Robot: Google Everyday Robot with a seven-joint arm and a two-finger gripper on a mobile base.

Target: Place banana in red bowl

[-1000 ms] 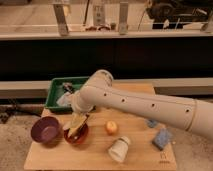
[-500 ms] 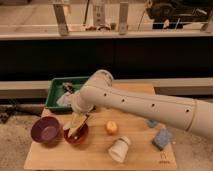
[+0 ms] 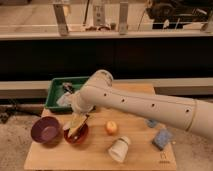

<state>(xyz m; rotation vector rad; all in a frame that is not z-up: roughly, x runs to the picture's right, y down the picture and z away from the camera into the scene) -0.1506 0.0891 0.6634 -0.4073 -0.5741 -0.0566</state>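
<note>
Pale-yellow gripper finger sits directly over the red bowl [image 3: 76, 134]. That's the relation that matters: release point is already above the target, not beside it.

- Gripper: at the end of the white arm [image 3: 145, 105], over the left-near part of the wooden worktop [image 3: 100, 155]. It looks to be open, with no fruit in its grip.
- Gripper fingers: tilted, seen in front of the bowl. Can't tell whether their lower end touches the bowl floor or hangs clear.
- Purple bowl [image 3: 46, 130] is just left of the red one, nearly touching. Any leftward drift drops it in the wrong bowl.
- Small orange fruit [image 3: 111, 127] right of the red bowl, white cup [image 3: 119, 149] near-right, green tray [image 3: 60, 92] on the far side. All apart from the drop zone.

My read: the release is already done.
</note>
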